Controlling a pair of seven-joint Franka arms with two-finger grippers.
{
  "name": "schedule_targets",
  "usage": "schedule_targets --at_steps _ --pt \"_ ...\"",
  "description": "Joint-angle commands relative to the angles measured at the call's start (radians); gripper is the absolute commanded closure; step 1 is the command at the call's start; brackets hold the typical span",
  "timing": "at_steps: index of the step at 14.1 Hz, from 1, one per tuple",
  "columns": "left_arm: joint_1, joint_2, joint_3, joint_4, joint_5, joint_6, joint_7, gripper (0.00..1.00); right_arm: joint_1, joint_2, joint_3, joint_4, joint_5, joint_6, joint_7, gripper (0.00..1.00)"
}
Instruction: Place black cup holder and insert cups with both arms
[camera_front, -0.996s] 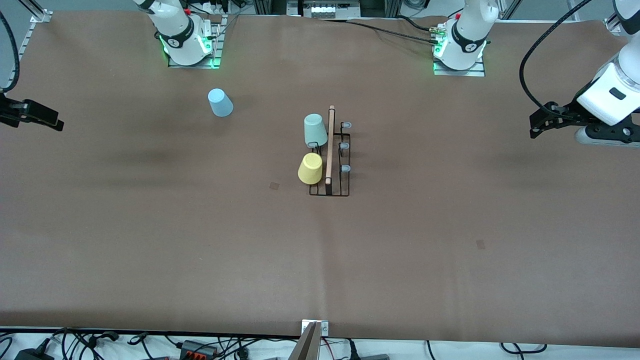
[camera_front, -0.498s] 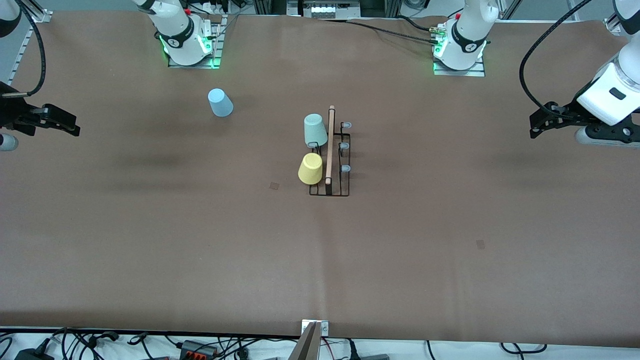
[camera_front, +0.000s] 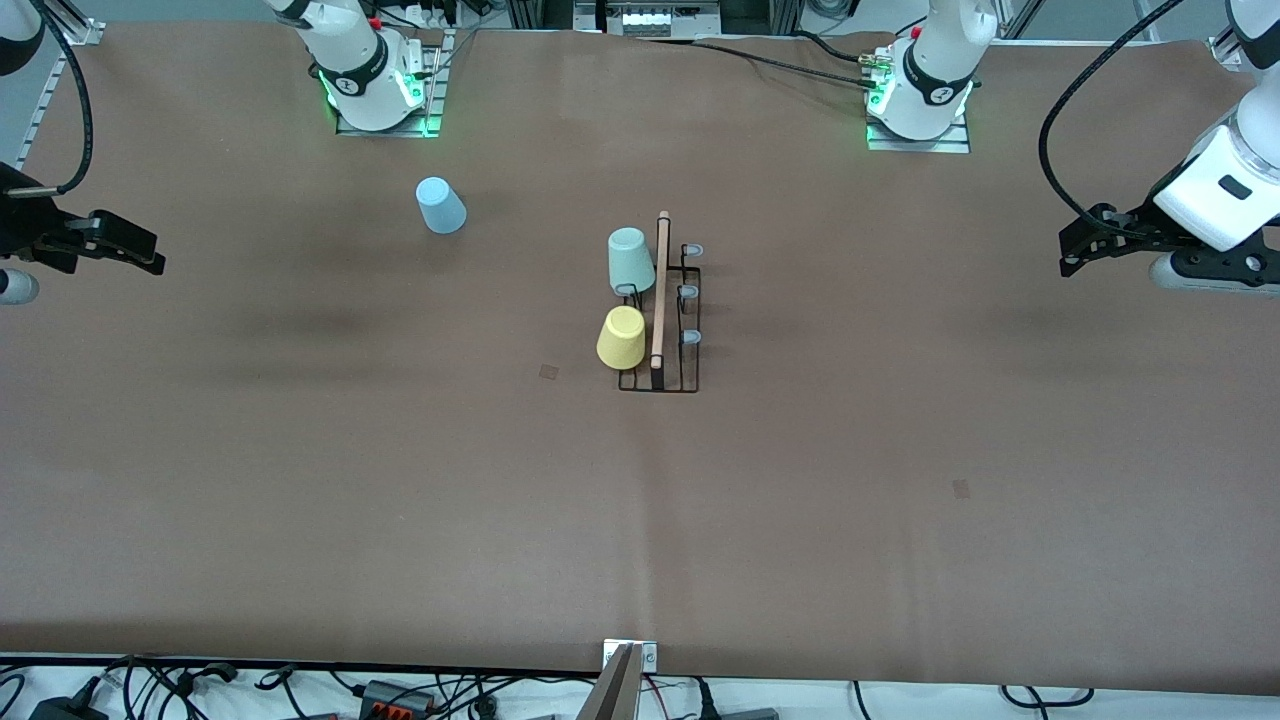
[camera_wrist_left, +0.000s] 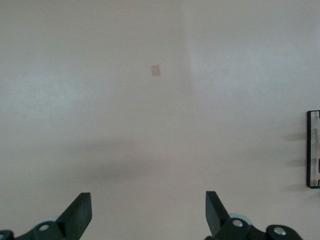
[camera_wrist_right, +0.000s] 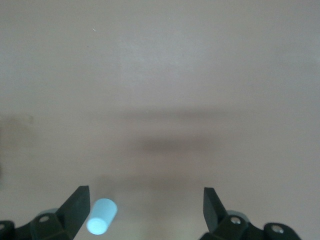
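The black cup holder (camera_front: 660, 390) stands mid-table, its wooden rod handle (camera_front: 659, 290) along the top. A pale green cup (camera_front: 630, 260) and a yellow cup (camera_front: 621, 337) sit upside down on pegs on the side toward the right arm. A light blue cup (camera_front: 440, 205) stands alone on the table near the right arm's base and shows in the right wrist view (camera_wrist_right: 101, 216). My right gripper (camera_front: 150, 262) hangs open and empty over the right arm's end of the table (camera_wrist_right: 145, 207). My left gripper (camera_front: 1070, 255) waits open and empty over the left arm's end (camera_wrist_left: 148, 212).
Three grey-tipped pegs (camera_front: 689, 292) on the holder's side toward the left arm are bare. The holder's edge (camera_wrist_left: 312, 150) shows in the left wrist view. Small square marks (camera_front: 549, 371) lie on the brown table cover. Cables run along the table's front edge.
My right gripper has moved a little inward from the table's end toward the middle. The left arm, the cups and the holder have not moved.
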Motion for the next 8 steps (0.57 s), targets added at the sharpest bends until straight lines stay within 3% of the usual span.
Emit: schedule_targets --at_steps 1,8 --pt "-0.003 0.004 0.008 0.016 -0.012 -0.016 0.021 0.00 0.014 -0.016 -0.011 -0.017 0.027 0.001 0.036 0.00" --pt "-0.003 0.004 0.008 0.016 -0.012 -0.016 0.021 0.00 0.009 -0.013 -0.012 -0.016 0.024 0.007 0.031 0.00"
